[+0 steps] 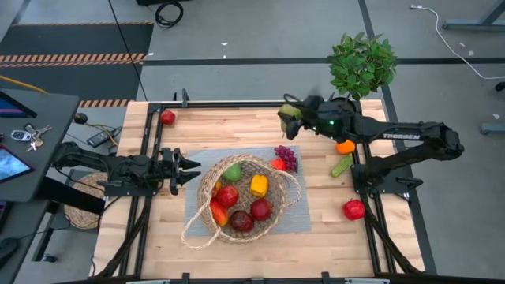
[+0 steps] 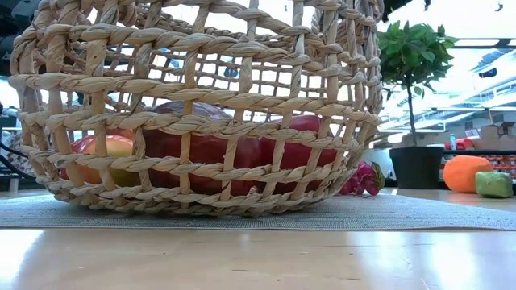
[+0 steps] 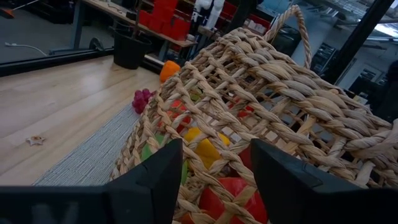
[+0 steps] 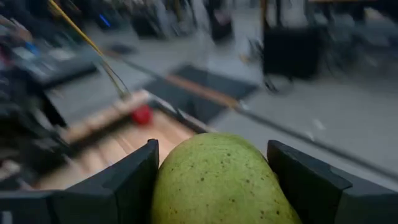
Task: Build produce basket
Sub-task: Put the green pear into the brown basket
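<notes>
The tan wicker basket [image 1: 241, 197] stands on a grey mat [image 1: 296, 213] at mid-table and holds red apples, a yellow pepper [image 1: 259, 185] and a green fruit [image 1: 232, 171]. My left gripper [image 1: 189, 170] is open just left of the basket's rim, and its wrist view faces the woven wall [image 3: 267, 81]. My right gripper [image 1: 288, 117] is over the table's far edge, shut on a green pear [image 4: 217, 180]. Purple grapes [image 1: 286, 156] lie on the mat beside the basket. My right gripper pinches the green pear [image 4: 217, 180] between its two fingers [image 4: 134, 177], one on each side of the fruit. The pear is lifted clear of the table, which shows below and beyond it.
On the bare wood lie a red apple [image 1: 167, 117] at the far left, an orange [image 1: 346, 147] and a green piece [image 1: 341, 166] at the right edge, and a red fruit [image 1: 354, 209] nearer. A potted plant [image 1: 361, 63] stands beyond the far right corner.
</notes>
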